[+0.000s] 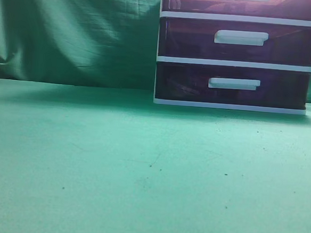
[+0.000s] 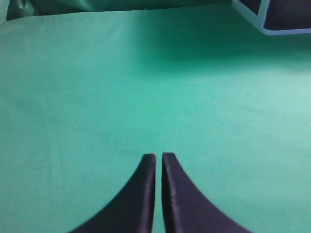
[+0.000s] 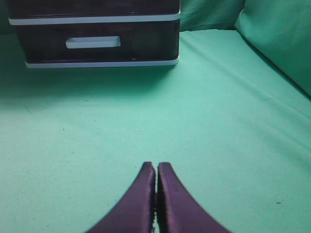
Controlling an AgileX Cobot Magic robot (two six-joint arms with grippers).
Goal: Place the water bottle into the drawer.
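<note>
We are seeing the left gripper (image 2: 159, 156) hanging just above the green counter (image 2: 146, 87), its two dark fingers pressed nearly together with only a thin slit between them, nothing held. Ahead of it and off to its right, a white corner of the drawer unit (image 2: 265, 19) is showing at the far edge of the left wrist view.

We are seeing the right gripper (image 3: 156, 165) in the same posture: fingers closed against each other, empty, low over the counter. Ahead of it and to its left, well apart, the unit is standing on the counter, with the bottom drawer (image 3: 97, 46) and its white bar handle facing the gripper.

In the exterior view neither gripper is showing. The unit is sitting at the back right against the wrinkled green backdrop (image 1: 71, 30). The uppermost drawer (image 1: 241, 4) is cut off by the top edge; we are making out only a strip of its reddish-purple front and the lower edge of its handle, and it is looking flush with the frame. The middle drawer (image 1: 235, 42) is sitting shut below it.

We are not finding the water bottle in any view.
</note>
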